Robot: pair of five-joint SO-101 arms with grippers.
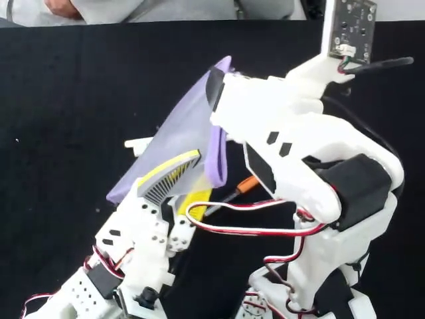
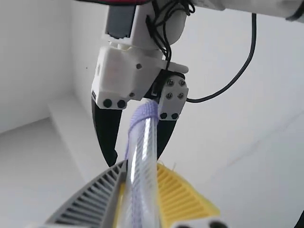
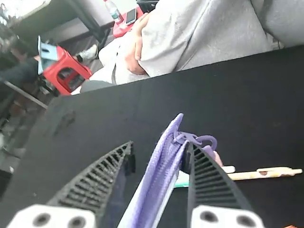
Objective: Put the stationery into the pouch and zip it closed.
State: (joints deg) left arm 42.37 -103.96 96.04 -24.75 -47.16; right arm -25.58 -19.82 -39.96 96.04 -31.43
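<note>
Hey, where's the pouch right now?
In the high view the pouch is lifted over the middle of the black table, its lower end pinched by the left claw and its upper end inside the right claw.

In the high view the right arm (image 1: 299,153) covers a small part of an orange pen (image 1: 246,184). The pouch (image 1: 182,129) hides all but one end of a white item (image 1: 136,144) on the bench (image 1: 66,100). The pouch's contents cannot be made out. A cream pen (image 3: 266,172) passes behind the right pincer (image 3: 159,146). The picture's edge cuts off the base of the left pincer (image 2: 140,166).
</note>
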